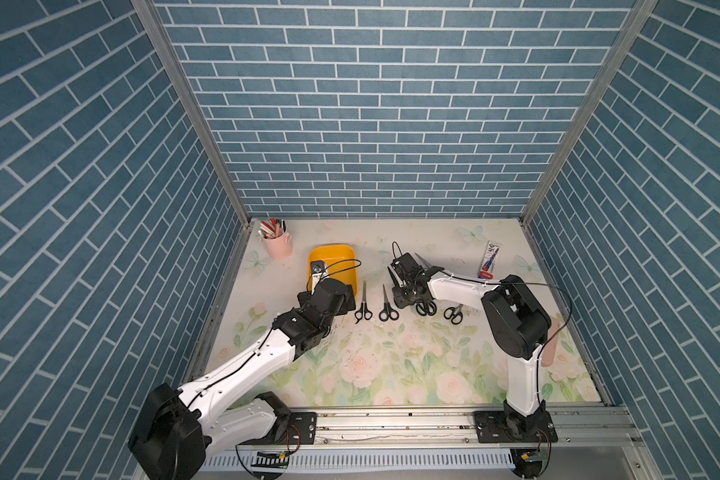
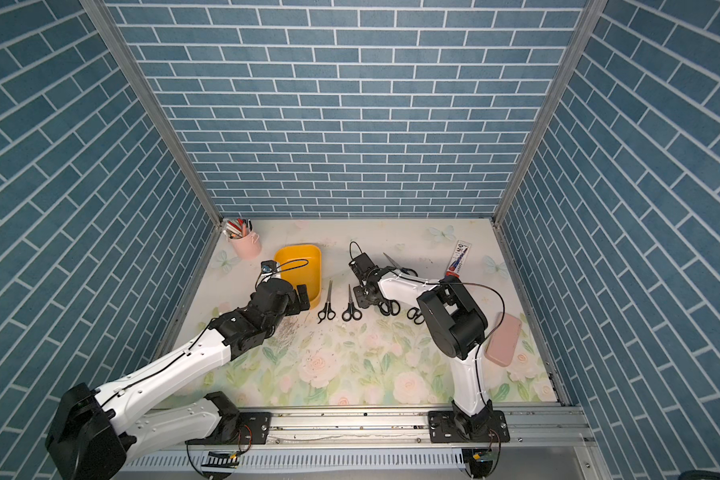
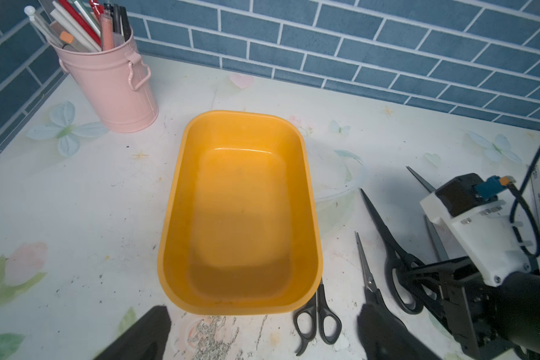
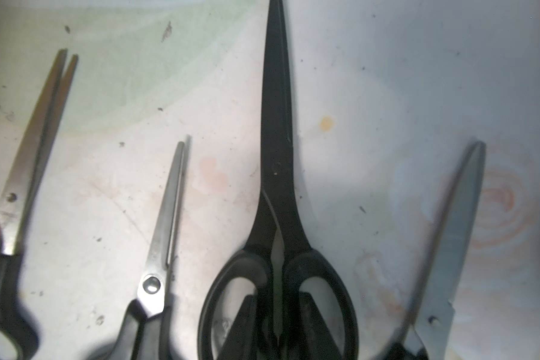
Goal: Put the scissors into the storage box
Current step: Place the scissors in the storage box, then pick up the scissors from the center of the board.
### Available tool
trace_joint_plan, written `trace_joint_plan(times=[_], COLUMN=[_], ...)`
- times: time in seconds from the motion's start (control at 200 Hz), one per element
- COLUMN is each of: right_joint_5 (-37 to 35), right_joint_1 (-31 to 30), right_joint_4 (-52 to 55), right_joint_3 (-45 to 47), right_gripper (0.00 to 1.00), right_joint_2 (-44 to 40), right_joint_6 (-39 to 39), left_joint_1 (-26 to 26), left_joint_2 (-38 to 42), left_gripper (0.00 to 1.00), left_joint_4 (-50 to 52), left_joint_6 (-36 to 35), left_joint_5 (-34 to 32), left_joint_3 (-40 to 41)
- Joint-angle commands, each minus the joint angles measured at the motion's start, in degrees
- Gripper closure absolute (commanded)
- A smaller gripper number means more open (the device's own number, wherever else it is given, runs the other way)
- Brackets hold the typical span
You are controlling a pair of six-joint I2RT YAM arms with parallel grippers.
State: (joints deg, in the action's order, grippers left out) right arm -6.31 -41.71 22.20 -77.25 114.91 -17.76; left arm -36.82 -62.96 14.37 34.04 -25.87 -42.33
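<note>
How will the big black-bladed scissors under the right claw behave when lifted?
Probably rigid: the black-bladed scissors look solid. Gripped at the handles, the long blades may dip tip-down. Smooth plastic loops could slip or pivot in the right claw.

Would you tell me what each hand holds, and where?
Left hand: nothing. Right hand straddles the black scissors where the loops meet; firm grip cannot be told.

Black-handled scissors (image 4: 278,174) lie flat in a row, blades closed, just beside an empty, shallow yellow storage box (image 3: 175,199)
</note>
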Motion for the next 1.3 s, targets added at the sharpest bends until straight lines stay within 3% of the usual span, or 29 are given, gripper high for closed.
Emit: trace_joint_plan(times=[0.0,0.14,0.305,0.63,0.89,1.11,1.205,1.295], right_joint_5=[-1.5,1.5,5.7,8.4,3.2,3.6,3.9,1.6], right_joint_1=[0.1,-1.0,-5.9,-13.5,-14.1,-14.6,-14.6,-14.5], right_joint_4=[3.1,6.5,9.7,24.4,18.7,16.0,16.6,16.1], right_joint_3=[-3.9,-11.1,-24.4,-68.5,-57.0,-56.6,-59.8,-60.5], right_gripper=[1.00,1.00,1.00,1.00,1.00,1.00,0.66,0.44], right_joint_2=[-2.7,-5.0,0.4,29.7,28.4,31.8,33.5,31.9], right_joint_6=[-0.2,0.7,0.8,-3.6,-9.7,-13.6,-13.7,-13.0], left_joint_1=[5.1,10.6,14.5,16.2,16.3,16.3,16.3,16.3], left_joint_2=[1.8,4.6,7.1,9.5,9.9,9.3,9.7,10.2], left_gripper=[0.00,0.00,0.00,0.00,0.00,0.00,0.00,0.00], left_joint_4=[3.8,5.4,4.5,9.1,10.2,9.3,9.6,9.8], left_joint_6=[1.8,1.9,-0.3,3.8,3.8,3.9,3.9,3.7], left_joint_5=[2.1,3.5,8.5,5.5,3.5,4.3,4.3,4.0], left_joint_3=[-0.9,0.4,3.3,5.9,5.7,6.1,6.1,6.0])
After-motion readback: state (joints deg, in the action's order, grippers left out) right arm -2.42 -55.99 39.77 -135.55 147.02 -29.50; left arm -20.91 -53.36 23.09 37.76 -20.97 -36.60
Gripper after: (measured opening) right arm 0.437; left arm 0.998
